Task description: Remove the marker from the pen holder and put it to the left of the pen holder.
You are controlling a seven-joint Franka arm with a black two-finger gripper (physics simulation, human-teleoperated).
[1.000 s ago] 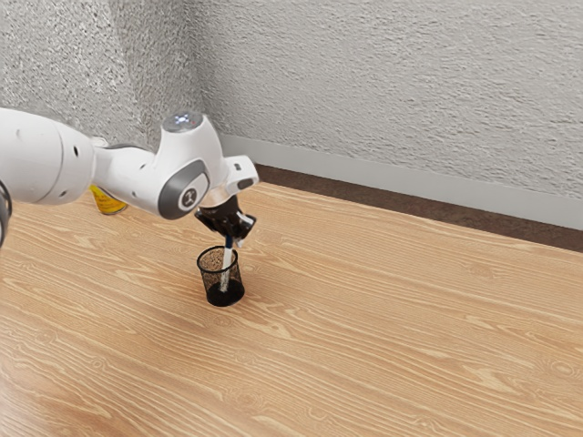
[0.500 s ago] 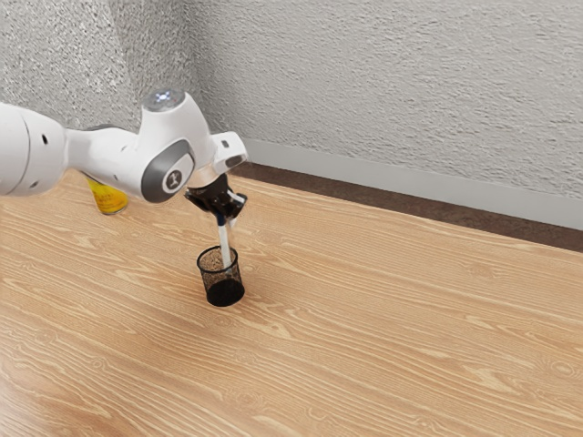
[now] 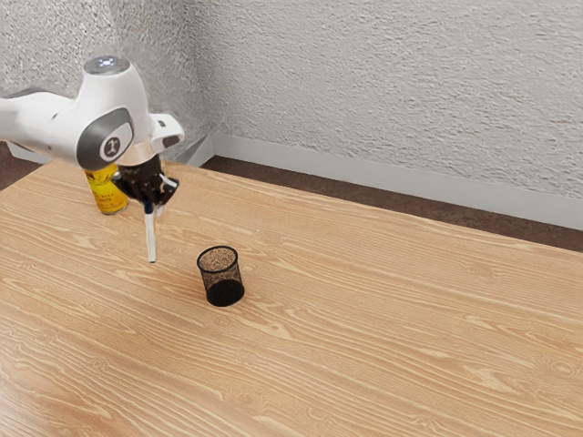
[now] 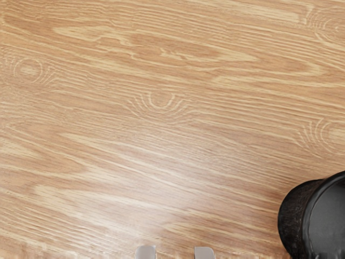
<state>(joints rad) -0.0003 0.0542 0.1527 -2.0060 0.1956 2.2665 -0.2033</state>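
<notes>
My gripper [image 3: 155, 206] is at the exterior view's left of the pen holder, shut on the marker [image 3: 152, 241]. The marker points downward, white with a dark blue upper end, outside the holder; its clearance from the table is hard to judge. The black mesh pen holder [image 3: 221, 277] stands upright, with nothing seen inside. In the wrist view, the tips of my gripper [image 4: 175, 253] show at the lower edge, and the dark round pen holder [image 4: 302, 218] is partly visible at the lower right corner.
Behind my hand in the exterior view stands a yellow can [image 3: 107, 193], partly covered by the arm. The wooden table [image 3: 383, 319] extends beyond the holder toward the exterior view's right, with a wall [image 3: 392, 91] behind.
The marker has come up out of the holder in my gripper and moved toward the exterior view's left. The pen holder has stayed where it was.
</notes>
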